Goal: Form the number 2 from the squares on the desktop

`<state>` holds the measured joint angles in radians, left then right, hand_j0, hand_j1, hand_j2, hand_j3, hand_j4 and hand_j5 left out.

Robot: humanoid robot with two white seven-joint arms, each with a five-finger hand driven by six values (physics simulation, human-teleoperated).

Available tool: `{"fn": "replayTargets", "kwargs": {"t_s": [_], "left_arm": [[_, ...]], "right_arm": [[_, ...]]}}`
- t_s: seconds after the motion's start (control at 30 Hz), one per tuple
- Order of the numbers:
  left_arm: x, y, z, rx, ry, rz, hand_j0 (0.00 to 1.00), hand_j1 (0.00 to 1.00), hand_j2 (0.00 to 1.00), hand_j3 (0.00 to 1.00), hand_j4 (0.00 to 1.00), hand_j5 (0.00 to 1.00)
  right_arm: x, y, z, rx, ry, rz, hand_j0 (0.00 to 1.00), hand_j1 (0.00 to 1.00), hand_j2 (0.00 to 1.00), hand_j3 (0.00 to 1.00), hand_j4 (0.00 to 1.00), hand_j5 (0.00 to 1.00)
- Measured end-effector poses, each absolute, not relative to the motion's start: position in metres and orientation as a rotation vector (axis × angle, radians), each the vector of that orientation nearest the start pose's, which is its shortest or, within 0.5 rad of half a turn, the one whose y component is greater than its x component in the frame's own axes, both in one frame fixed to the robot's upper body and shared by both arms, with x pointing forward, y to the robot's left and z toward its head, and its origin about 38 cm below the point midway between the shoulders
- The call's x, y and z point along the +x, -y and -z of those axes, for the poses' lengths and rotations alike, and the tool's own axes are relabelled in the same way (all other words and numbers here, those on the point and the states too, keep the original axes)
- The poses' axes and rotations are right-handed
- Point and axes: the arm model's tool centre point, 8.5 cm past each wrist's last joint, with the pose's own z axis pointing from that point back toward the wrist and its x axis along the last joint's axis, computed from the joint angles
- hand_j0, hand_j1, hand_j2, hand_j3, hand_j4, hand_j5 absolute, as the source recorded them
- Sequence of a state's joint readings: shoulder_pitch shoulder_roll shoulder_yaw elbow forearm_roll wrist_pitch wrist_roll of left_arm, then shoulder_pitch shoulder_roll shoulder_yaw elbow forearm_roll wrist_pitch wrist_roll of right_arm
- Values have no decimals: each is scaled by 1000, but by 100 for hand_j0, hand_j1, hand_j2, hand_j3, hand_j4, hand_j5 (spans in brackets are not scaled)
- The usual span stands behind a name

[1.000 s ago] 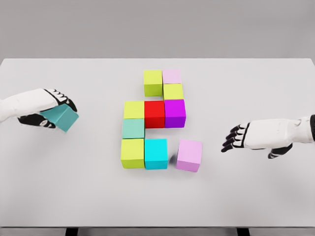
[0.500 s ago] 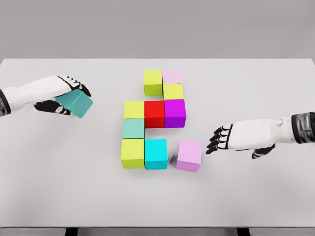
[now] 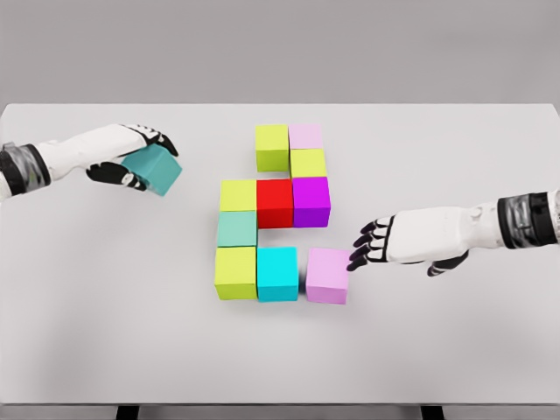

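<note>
Head view, white table point(image 3: 455, 350).

Left hand point(image 3: 131, 157): reaches in from the left edge, above the table's upper-left area. Fingers point(image 3: 156, 137) curled over a teal cube point(image 3: 156, 169) with the thumb under it; cube is gripped and tilted, one corner pointing down and to the right, clear of the table surface as far as can be judged. It sits well to the left of the block group.

Right hand point(image 3: 398, 241): comes in from the right edge, palm down, fingers spread and holding nothing. Black fingertips point(image 3: 359, 254) touch, or are just against, the right face of a lilac cube point(image 3: 328, 275).

Block group, all to the left of the right fingertips:
- Top row: yellow-green cube point(image 3: 272, 146), pale pink cube point(image 3: 305, 136) touching on its right.
- Below the pink one: yellow cube point(image 3: 308, 163).
- Middle row, left to right, touching: yellow cube point(image 3: 237, 194), red cube point(image 3: 275, 203), purple cube point(image 3: 311, 200).
- Left column below: mint cube point(image 3: 237, 228).
- Bottom row: lime cube point(image 3: 235, 272), cyan cube point(image 3: 277, 273) touching it.

The lilac cube lies in line with the bottom row, just right of the cyan cube with a narrow gap between them. Its edges are turned slightly off the row's line. The bottom row's long axis runs left-right across the table.
</note>
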<state>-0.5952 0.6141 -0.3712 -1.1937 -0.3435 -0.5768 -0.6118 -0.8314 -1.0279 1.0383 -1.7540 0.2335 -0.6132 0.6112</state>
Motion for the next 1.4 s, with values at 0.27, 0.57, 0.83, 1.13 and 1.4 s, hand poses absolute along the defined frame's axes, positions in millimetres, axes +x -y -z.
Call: {"fn": "replayTargets", "kwargs": {"t_s": [0.27, 0.57, 0.83, 1.13, 1.4], "left_arm": [[486, -308, -183, 297, 1453, 1642, 41, 41, 41, 41, 41, 41], [515, -283, -183, 293, 1436, 1591, 41, 41, 41, 41, 41, 41], [538, -267, -183, 280, 1411, 1556, 41, 41, 41, 41, 41, 41], [554, -263, -185, 262, 1388, 1513, 40, 40, 40, 40, 40, 40], [558, -250, -180, 235, 1373, 1482, 40, 40, 40, 40, 40, 40]], "right_arm": [[362, 252, -215, 69, -1577, 3101, 100, 100, 100, 100, 100, 100], [364, 277, -225, 162, -1558, 3152, 100, 100, 100, 100, 100, 100], [361, 286, -215, 160, -1491, 3199, 100, 100, 100, 100, 100, 100], [365, 280, -207, 149, -1480, 3200, 100, 100, 100, 100, 100, 100], [367, 270, -206, 134, -1495, 3175, 100, 100, 100, 100, 100, 100]]}}
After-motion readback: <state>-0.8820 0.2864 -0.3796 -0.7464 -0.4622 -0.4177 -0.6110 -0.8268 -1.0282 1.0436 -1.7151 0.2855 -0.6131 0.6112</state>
